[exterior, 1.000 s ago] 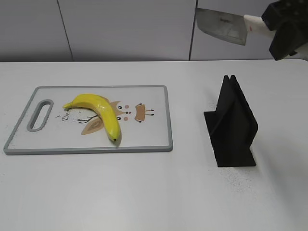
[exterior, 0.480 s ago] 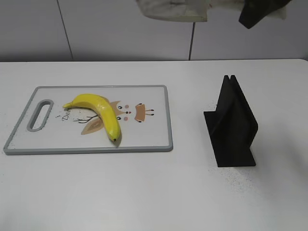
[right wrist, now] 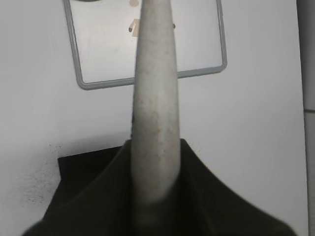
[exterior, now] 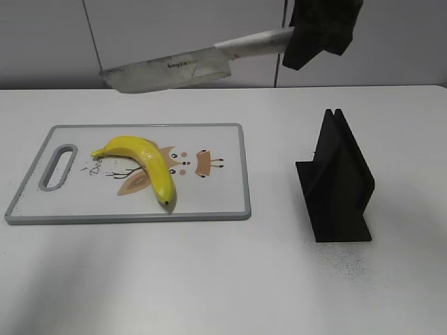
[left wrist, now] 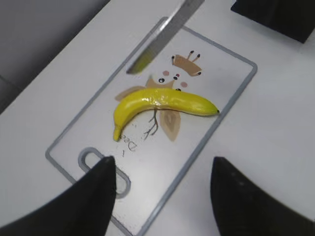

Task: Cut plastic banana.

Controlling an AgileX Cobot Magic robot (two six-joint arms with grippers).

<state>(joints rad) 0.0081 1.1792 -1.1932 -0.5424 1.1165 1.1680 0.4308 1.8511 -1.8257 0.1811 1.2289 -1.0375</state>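
Exterior view, near to far: a black knife stand (exterior: 337, 180) sits at 3 o'clock on the table (exterior: 209, 279), apparently left vacant. At 9 o'clock the cutting board (exterior: 209, 202) carries the plastic banana (exterior: 143, 160), lying flat, likely to steady the cut. Farther, at 12 o'clock, the right end effector (exterior: 318, 31) is clamped on the knife (exterior: 171, 70), blade held above the board's far edge, seemingly lining up. In the left wrist view, the left end effector (left wrist: 160, 196) hangs spread apart, empty, above the board.
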